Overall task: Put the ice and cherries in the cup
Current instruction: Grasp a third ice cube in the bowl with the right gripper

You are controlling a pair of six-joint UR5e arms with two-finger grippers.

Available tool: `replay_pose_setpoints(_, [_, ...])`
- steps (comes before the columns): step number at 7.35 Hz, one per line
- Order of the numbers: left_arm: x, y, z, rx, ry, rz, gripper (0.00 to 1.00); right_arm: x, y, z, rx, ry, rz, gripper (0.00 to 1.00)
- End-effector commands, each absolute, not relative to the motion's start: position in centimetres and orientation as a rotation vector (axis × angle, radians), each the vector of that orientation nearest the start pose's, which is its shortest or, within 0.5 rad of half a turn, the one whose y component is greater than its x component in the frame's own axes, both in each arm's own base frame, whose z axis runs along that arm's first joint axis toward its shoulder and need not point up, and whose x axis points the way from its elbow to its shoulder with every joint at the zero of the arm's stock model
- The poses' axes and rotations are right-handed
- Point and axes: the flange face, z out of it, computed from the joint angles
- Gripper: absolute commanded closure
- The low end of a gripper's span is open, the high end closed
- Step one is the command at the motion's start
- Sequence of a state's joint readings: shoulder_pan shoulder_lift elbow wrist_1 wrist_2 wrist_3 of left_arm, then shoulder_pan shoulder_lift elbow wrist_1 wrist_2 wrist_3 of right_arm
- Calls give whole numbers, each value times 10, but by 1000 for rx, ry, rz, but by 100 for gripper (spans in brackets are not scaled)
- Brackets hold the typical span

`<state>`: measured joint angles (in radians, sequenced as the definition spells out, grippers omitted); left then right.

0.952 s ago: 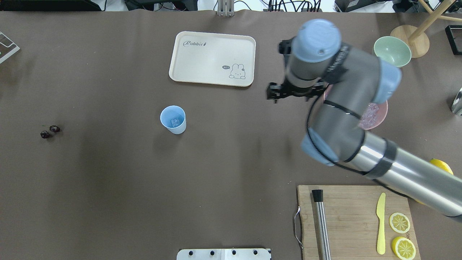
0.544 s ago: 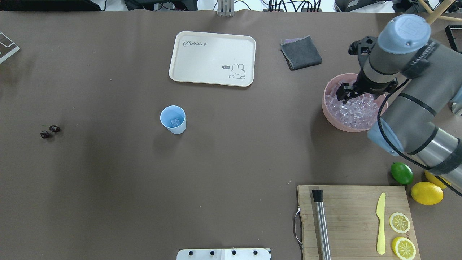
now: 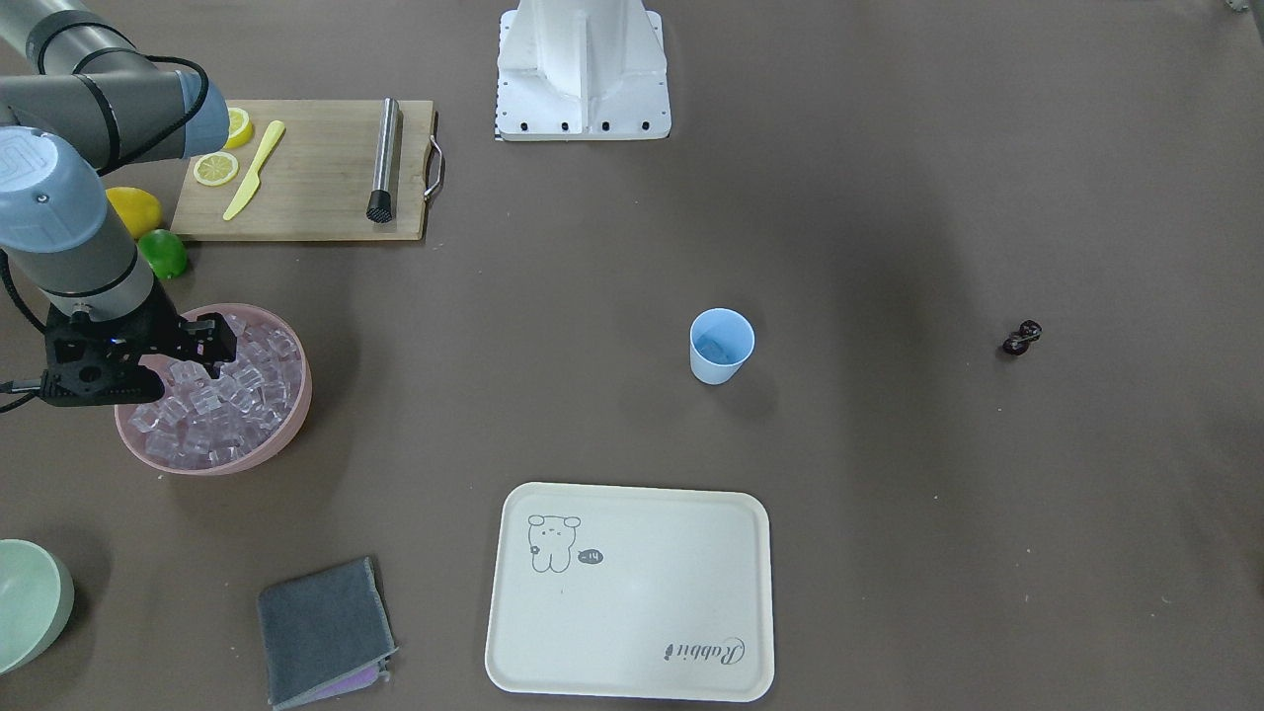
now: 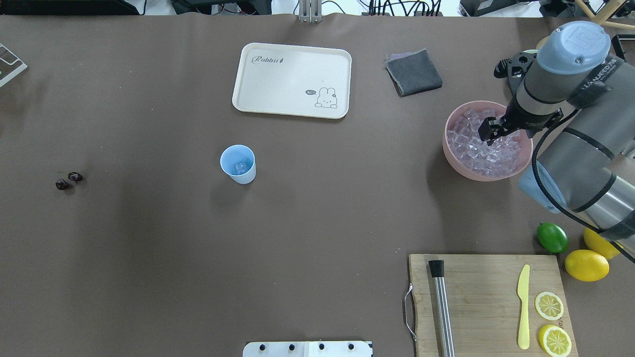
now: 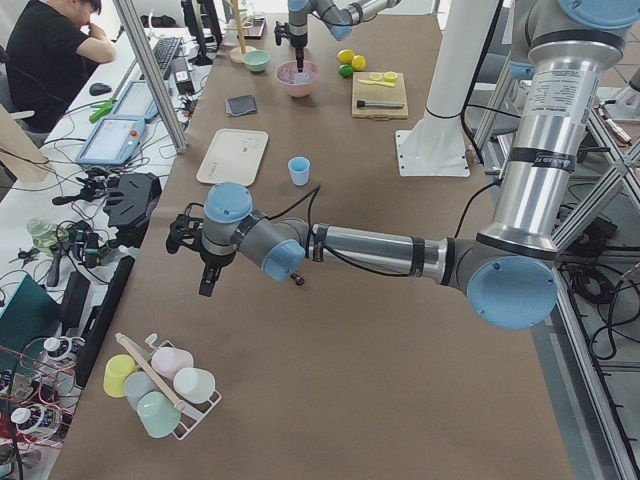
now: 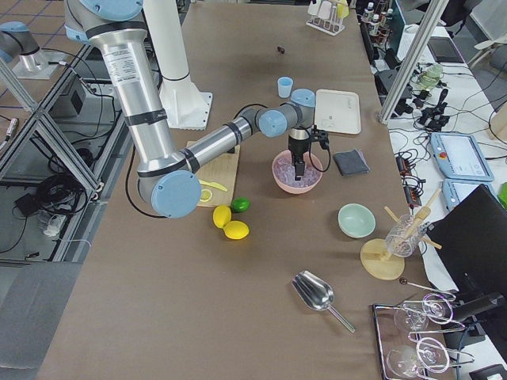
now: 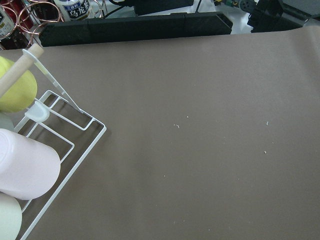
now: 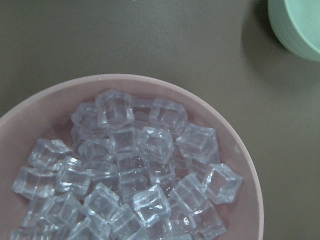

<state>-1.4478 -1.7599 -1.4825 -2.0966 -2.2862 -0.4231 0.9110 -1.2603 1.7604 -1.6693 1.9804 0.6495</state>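
The light-blue cup (image 4: 238,164) stands upright at mid-table with one ice cube (image 4: 239,167) inside; it also shows in the front view (image 3: 721,346). The cherries (image 4: 68,180) lie far to the left on the table. My right gripper (image 4: 488,131) points down over the pink bowl (image 4: 449,148), which is heaped with ice (image 4: 476,148), and looks open and empty. The right wrist view shows the ice (image 8: 145,170) close below, with no fingers in frame. My left gripper (image 5: 207,283) shows only in the exterior left view, and is empty, but I cannot tell whether it is open.
A cream tray (image 4: 292,79) and a grey cloth (image 4: 414,72) lie at the back. A cutting board (image 4: 476,277) holds a muddler, a yellow knife and lemon slices. A lime (image 4: 552,237) and lemons (image 4: 587,265) lie beside it. A pale green bowl (image 8: 300,25) stands near the pink bowl. A cup rack (image 7: 50,135) sits below my left wrist.
My right arm has swung right, from beside the tray to over the pink bowl, then a little further right. The cup and the cherries have not moved.
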Motion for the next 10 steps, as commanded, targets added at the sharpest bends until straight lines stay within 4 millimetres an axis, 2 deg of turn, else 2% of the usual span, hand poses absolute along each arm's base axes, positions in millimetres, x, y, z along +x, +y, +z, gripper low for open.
replay_pose_setpoints(1, [6,-599,542,392,826,-53,2,-306,-525,426,61,-559,-111,24])
replay_pose_setpoints(2, [7,-600,541,392,826,-51,2,-310,-523,425,60,-560,-119,30])
replay_pose_setpoints(4, [7,-600,542,391,826,-52,2,-326,-514,421,49,-562,-100,33])
replay_pose_setpoints(5, [7,-600,542,391,826,-52,2,-326,-514,422,48,-561,-101,36])
replay_pose_setpoints(6, [7,-600,540,394,827,-51,2,-326,-514,420,52,-561,-102,42])
replay_pose_setpoints(8, [7,-600,542,392,826,-50,2,-334,-511,423,57,-545,-111,63])
replay_pose_setpoints(10, [7,-600,542,391,826,-52,2,-334,-511,424,56,-544,-112,70])
